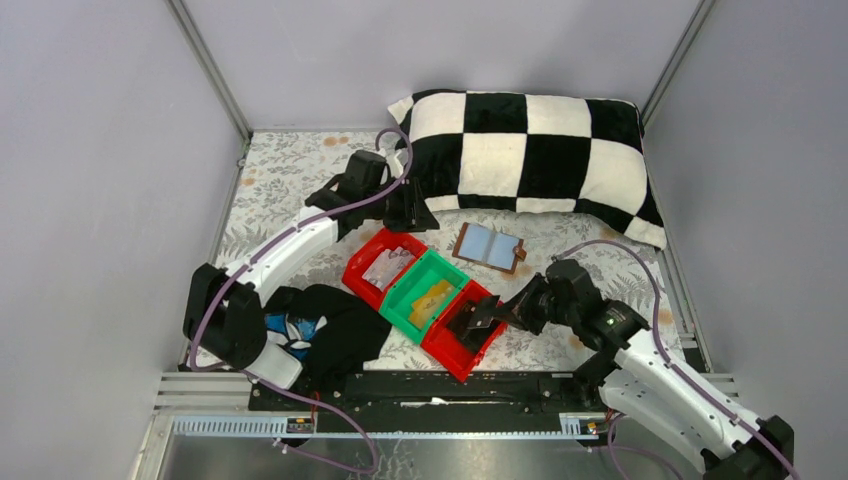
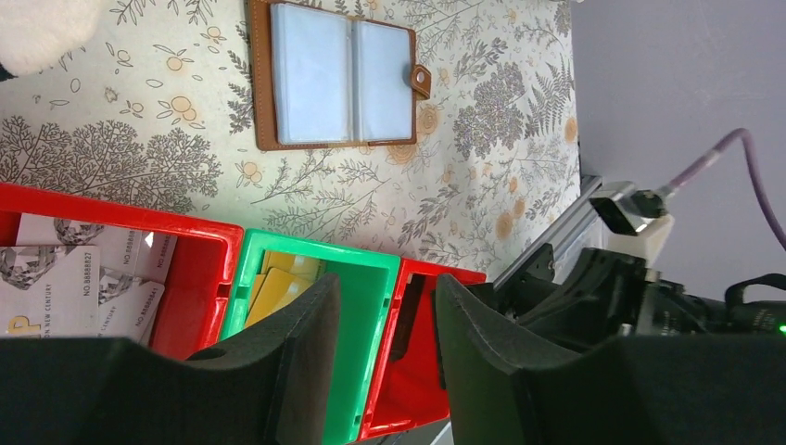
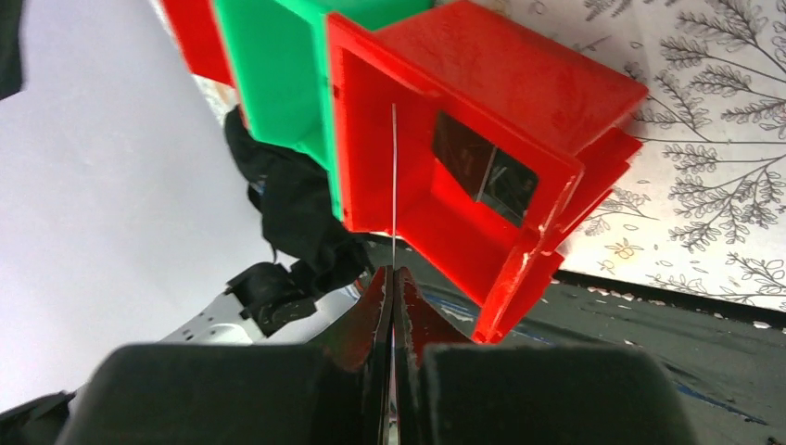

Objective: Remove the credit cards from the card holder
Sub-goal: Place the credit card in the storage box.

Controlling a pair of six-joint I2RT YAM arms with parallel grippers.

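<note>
1. Top external: high at the near edge, looking down on the worktop (image 1: 290, 170).
2. Left wrist: rolled sideways, facing card holder (image 2: 335, 74) and bins (image 2: 315, 252).
3. Right wrist: tight on the end red bin (image 3: 482, 93), common to all views.

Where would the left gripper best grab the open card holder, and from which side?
Probably the snap tab: the card holder lies flat and open, so its panels offer no raised edge, while the tab juts past one outer edge. The open left gripper could come in low from that side.

Brown card holder (image 1: 489, 247), black-white checkered pillow (image 1: 530, 150)
</note>
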